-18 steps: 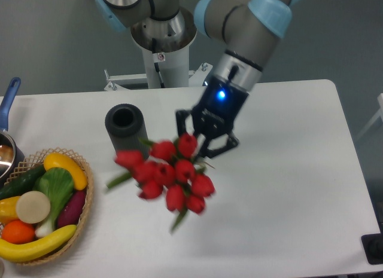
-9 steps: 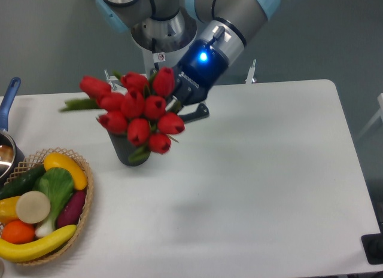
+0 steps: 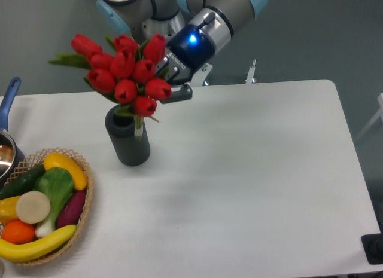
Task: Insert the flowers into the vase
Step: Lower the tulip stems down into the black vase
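Note:
The flowers (image 3: 122, 72), a bunch of red tulips with green leaves, hang high above the vase (image 3: 128, 143), a dark grey cylinder on the left part of the white table. A pale stem end reaches down to the vase's mouth. My gripper (image 3: 166, 82) is shut on the flowers from the right, its dark fingers (image 3: 177, 95) showing beside the lower blooms. The stems where I hold them are hidden behind the blooms.
A wicker basket (image 3: 84, 215) of fruit and vegetables sits at the front left. A blue-handled pot (image 3: 7, 110) is at the left edge. The arm's base column (image 3: 157, 27) rises behind the vase.
The bunch has gone from low over the table's middle up and to the left, and now stands more upright above the vase, with a stem end at the mouth.

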You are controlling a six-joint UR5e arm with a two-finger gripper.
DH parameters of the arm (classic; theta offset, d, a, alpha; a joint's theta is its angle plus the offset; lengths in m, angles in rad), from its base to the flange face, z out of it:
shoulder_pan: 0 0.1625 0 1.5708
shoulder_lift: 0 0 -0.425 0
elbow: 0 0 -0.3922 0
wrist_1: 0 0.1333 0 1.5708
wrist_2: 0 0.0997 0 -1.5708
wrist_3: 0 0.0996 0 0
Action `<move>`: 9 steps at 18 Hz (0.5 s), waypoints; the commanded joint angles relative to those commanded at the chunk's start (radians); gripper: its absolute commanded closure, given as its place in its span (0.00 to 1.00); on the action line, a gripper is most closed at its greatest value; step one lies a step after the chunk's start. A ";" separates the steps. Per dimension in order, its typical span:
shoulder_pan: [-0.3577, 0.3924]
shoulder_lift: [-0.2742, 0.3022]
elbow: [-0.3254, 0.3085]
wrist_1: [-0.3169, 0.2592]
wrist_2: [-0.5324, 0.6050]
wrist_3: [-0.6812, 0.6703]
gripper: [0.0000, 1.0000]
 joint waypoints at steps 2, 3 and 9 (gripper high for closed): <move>0.011 0.032 -0.040 0.002 0.000 0.003 0.98; 0.017 0.046 -0.057 0.000 0.000 0.003 0.97; 0.022 0.109 -0.144 0.003 0.002 0.009 0.96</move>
